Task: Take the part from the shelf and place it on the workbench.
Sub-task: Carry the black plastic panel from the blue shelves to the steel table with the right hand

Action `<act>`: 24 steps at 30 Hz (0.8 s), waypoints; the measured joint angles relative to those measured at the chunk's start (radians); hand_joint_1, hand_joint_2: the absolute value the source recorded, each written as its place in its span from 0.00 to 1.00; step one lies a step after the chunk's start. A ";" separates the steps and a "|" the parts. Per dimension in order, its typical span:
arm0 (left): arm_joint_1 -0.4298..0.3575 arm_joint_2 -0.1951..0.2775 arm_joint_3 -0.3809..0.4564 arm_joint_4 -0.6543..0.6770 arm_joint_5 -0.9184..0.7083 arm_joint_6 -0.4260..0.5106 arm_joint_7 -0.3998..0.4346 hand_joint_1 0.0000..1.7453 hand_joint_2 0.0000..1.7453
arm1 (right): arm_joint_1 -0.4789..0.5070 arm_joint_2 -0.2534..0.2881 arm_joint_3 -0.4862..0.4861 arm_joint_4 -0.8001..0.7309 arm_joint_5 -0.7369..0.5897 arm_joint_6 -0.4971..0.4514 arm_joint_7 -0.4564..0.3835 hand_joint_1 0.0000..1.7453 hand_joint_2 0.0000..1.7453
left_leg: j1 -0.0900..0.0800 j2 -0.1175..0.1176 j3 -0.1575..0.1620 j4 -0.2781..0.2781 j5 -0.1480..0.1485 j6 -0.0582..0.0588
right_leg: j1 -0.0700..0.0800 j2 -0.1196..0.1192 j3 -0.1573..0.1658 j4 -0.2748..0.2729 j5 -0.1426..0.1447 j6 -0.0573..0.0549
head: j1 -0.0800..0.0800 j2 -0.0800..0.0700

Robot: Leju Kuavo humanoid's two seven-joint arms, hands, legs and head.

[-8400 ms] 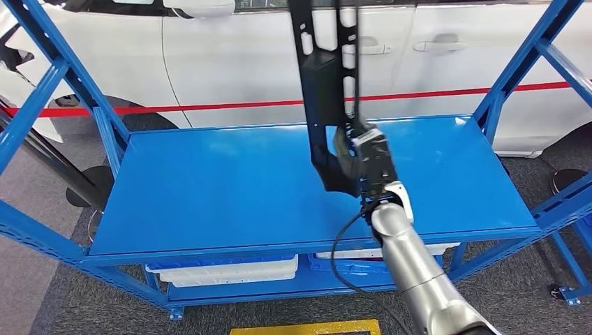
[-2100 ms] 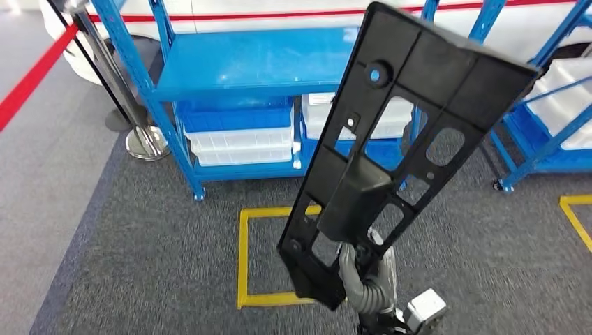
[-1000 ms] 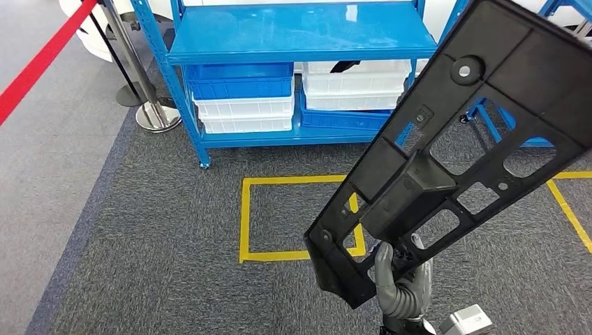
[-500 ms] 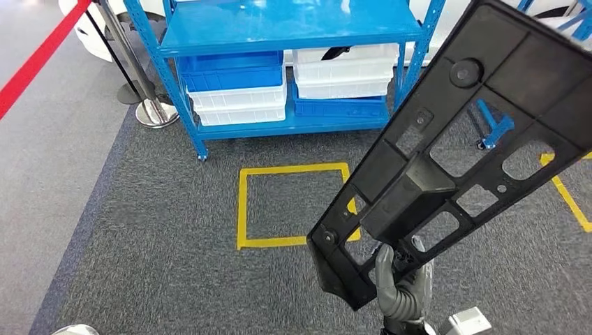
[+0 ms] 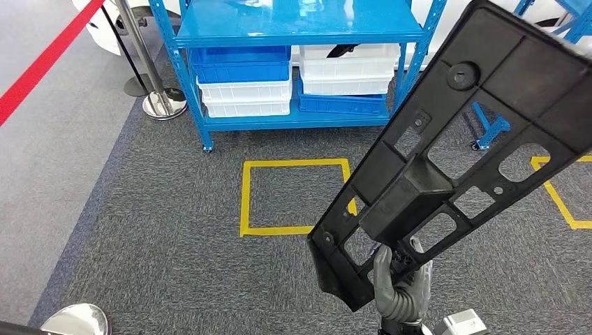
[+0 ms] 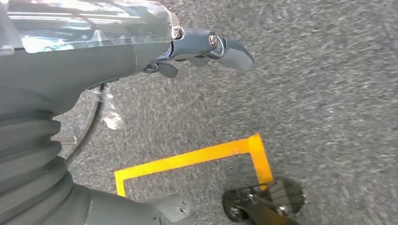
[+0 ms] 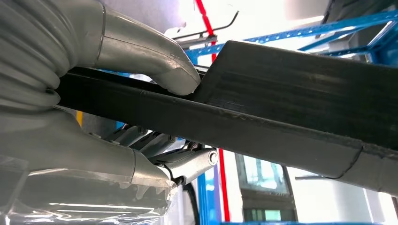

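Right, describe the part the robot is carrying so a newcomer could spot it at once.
Start from the blue shelf at the far side of the grey carpet, then come forward past the yellow floor square. The right hand holds up the part by its lower end, slanting up to the right. It is a long, flat black plastic panel with cut-out windows, unlike the blue and white bins.

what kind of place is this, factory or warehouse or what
Probably a car plant or workshop demo area: blue steel shelving holding stacked parts bins, yellow floor-marking squares on grey carpet, and a red barrier rope on a stanchion.
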 joint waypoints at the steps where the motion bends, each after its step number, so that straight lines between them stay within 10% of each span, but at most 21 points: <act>1: 0.000 0.000 0.000 0.000 -0.001 -0.001 0.000 0.00 1.00 | 0.000 0.000 -0.001 0.002 0.004 -0.008 -0.001 1.00 1.00 | -0.001 0.001 -0.017 0.005 0.011 0.003 | -0.002 0.000 -0.012 0.062 -0.043 0.002 | 0.001 0.000; 4: 0.000 0.000 0.000 0.000 -0.003 -0.002 0.000 0.00 1.00 | 0.000 0.000 -0.005 0.007 0.013 -0.028 -0.005 1.00 1.00 | -0.002 0.002 -0.076 0.028 0.039 -0.001 | -0.006 0.000 0.009 0.141 -0.037 0.005 | 0.002 0.000; 8: 0.000 0.001 0.000 0.000 -0.003 -0.002 0.001 0.00 1.00 | -0.003 0.001 -0.009 0.007 0.015 -0.034 -0.009 1.00 1.00 | -0.003 -0.001 -0.140 0.067 0.066 -0.019 | -0.007 0.002 0.179 -0.077 -0.018 0.001 | 0.001 0.000; 12: 0.002 0.001 0.000 0.000 -0.003 -0.002 0.000 0.00 1.00 | -0.005 0.005 -0.015 0.004 0.015 -0.042 -0.018 1.00 1.00 | -0.001 -0.004 -0.159 0.073 0.085 -0.043 | -0.002 0.000 0.182 -0.127 -0.013 -0.028 | 0.003 0.000; 17: 0.003 0.002 0.000 0.000 -0.004 -0.005 -0.004 0.00 1.00 | -0.008 0.013 -0.021 0.002 0.024 -0.049 -0.020 1.00 1.00 | 0.006 -0.007 -0.211 0.302 -0.124 -0.061 | 0.001 -0.006 0.101 -0.128 0.056 -0.051 | -0.003 0.000; 20: 0.002 0.003 0.000 0.000 -0.006 -0.008 -0.004 0.00 1.00 | -0.008 0.013 -0.022 0.002 0.033 -0.054 -0.022 1.00 1.00 | 0.006 -0.008 -0.143 0.321 -0.076 -0.057 | 0.004 -0.006 0.047 -0.123 0.095 -0.047 | -0.003 0.000; 24: -0.003 0.007 0.000 0.000 -0.010 -0.006 -0.005 0.00 1.00 | -0.007 0.017 -0.024 0.002 0.060 -0.075 -0.029 1.00 1.00 | -0.006 -0.008 0.072 0.037 -0.082 -0.031 | 0.005 -0.008 0.013 -0.119 0.138 -0.031 | -0.002 0.000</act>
